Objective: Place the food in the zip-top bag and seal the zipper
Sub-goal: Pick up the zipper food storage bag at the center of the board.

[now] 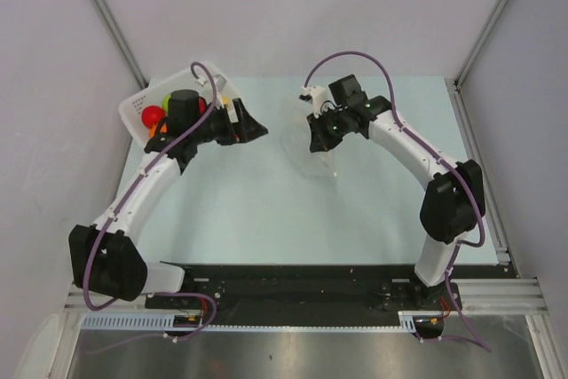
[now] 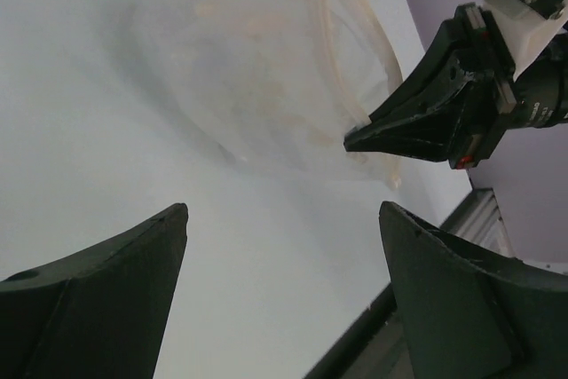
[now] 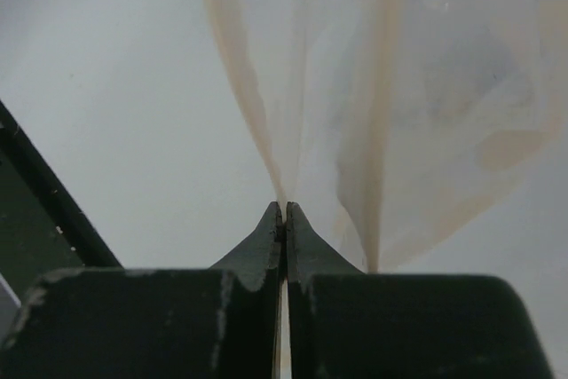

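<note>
Pinching the zip-top bag (image 2: 257, 68) by its zipper (image 3: 238, 68), my right gripper (image 3: 284, 210) is clamped tight. My left gripper (image 1: 253, 124) hangs spread wide and empty, facing the bag. The food (image 1: 153, 115) sits in the white basket (image 1: 133, 106) just behind it.

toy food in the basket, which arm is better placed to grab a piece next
Left. The left fingers are open and empty, close by the white basket with the toy food. The right fingers are shut on the zip-top bag edge, across the table from the basket.
</note>
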